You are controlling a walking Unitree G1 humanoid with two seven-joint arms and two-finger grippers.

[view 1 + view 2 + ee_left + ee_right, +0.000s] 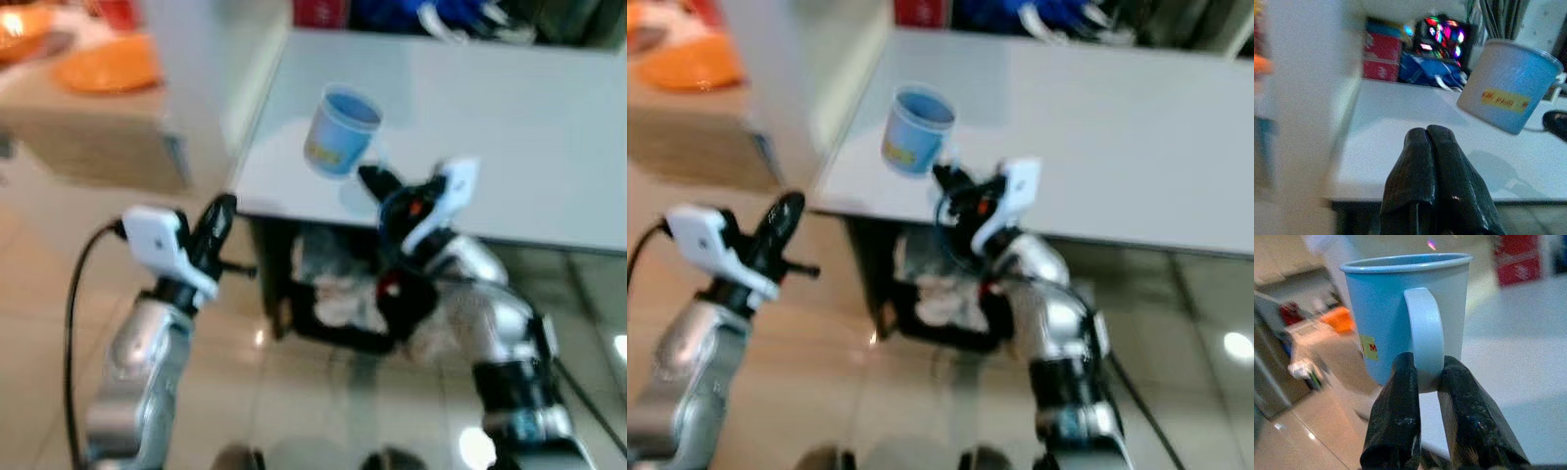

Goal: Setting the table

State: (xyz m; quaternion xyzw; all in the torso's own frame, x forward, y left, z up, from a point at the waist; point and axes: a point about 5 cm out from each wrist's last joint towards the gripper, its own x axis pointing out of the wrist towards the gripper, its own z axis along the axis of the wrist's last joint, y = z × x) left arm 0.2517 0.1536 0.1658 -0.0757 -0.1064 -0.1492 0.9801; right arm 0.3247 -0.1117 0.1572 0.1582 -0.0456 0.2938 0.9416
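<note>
A light blue mug (341, 130) with a yellow label hangs tilted above the near left corner of the white table (509, 127). My right gripper (370, 178) is shut on the mug's handle (1423, 335), one finger (1396, 406) on each side of it. My left gripper (217, 223) is held up in front of the table's left edge, fingers (1435, 171) shut together with nothing in them, pointing towards the table and the mug (1508, 85).
An orange plate (106, 69) lies on a wooden counter (88, 137) at the far left. Red boxes (1382, 56) and blue bags (451, 15) stand beyond the table's far edge. A dark rack with white things (328, 289) sits under the table. The tiled floor shines.
</note>
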